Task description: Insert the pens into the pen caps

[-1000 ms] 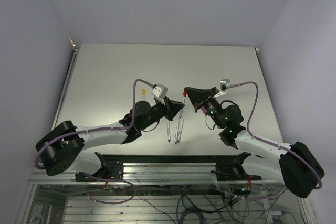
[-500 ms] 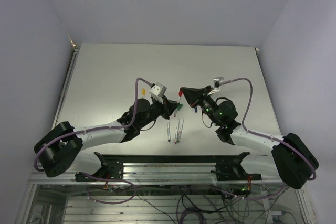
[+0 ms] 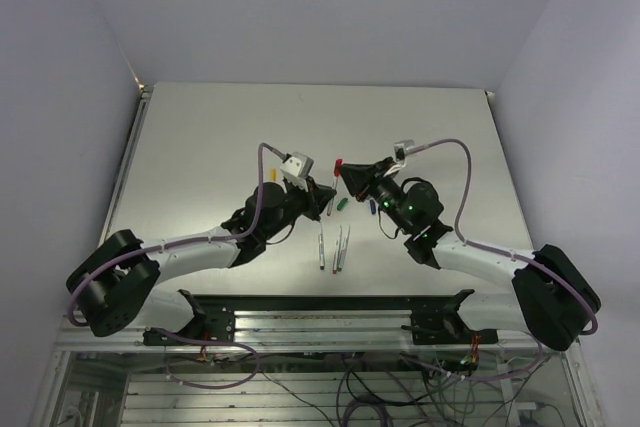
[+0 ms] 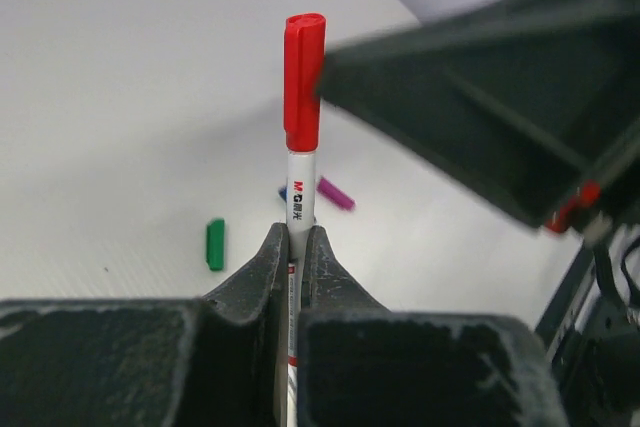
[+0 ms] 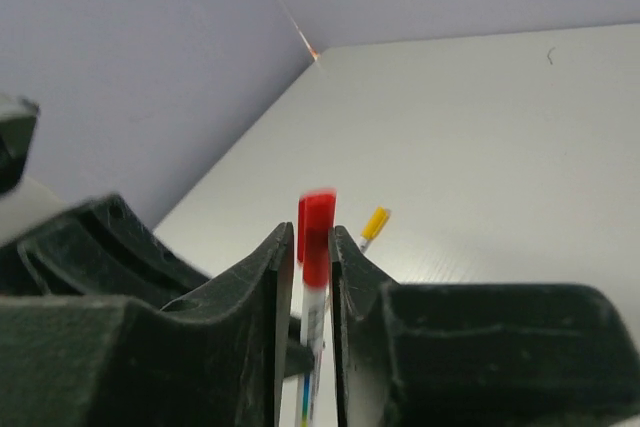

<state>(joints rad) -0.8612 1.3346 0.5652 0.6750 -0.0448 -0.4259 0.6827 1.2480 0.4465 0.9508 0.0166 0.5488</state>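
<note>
Our left gripper clenches a pen wearing the red cap; we cannot tell whether our right gripper grips that cap.

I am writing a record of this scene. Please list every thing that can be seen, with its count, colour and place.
held pen: 1, pale grey-white, upright in the left claw
red cap: 1, red, on top of the held pen
loose pens: 3, pale, lying side by side on the table between the two arms
yellow cap: 1, yellow, on a pen lying on the table
green cap: 1, green, lying on the table
purple cap: 1, purple, lying on the table
blue cap: 1, blue, mostly hidden behind the held pen
table: 1, white
left claw: 1, black, shut on the held pen
right claw: 1, black, fingers either side of the red cap; grip unclear
</note>
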